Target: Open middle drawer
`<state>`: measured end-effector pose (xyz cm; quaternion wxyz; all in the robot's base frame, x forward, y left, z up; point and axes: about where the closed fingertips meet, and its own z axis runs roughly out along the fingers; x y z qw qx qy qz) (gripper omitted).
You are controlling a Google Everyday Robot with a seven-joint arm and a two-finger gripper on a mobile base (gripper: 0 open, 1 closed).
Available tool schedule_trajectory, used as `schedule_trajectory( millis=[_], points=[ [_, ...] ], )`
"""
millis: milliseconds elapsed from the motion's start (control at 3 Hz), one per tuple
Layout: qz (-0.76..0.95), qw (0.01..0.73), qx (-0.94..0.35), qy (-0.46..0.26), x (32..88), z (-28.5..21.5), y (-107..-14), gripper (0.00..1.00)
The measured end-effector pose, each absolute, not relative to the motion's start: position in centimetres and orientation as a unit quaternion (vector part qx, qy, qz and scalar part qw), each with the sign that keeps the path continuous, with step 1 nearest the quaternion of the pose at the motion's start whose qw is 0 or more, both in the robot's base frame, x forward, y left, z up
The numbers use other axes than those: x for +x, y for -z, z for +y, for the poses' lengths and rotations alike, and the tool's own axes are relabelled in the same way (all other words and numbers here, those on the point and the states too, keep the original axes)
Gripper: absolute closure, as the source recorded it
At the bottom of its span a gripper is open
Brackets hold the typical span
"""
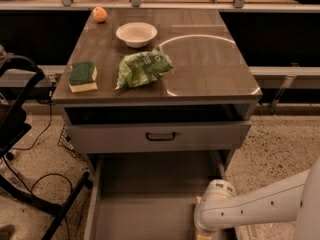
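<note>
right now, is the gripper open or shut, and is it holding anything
gripper: open, holding nothing. It sits at the bottom edge of the view, mostly cut off, over the right side of the pulled-out drawer.

The right half of the worktop (210, 69) lies bare, while a sponge (82, 76), green bag (144, 69), bowl (136, 34) and orange (100, 14) take up the left and back. The pulled-out middle drawer (145, 199) is open from above, except its right front corner, where the tool (204, 230) and white arm (260, 204) sit. A black frame (20, 109) and cables (42, 134) crowd the left approach.
</note>
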<state>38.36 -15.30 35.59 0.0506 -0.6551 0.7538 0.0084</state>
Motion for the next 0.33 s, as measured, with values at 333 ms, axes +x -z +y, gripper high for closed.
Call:
schedule_trajectory(
  millis=[333],
  points=[
    [0.754,0.051,-0.655,-0.008,38.36,-15.3,-35.59,0.0]
  ],
)
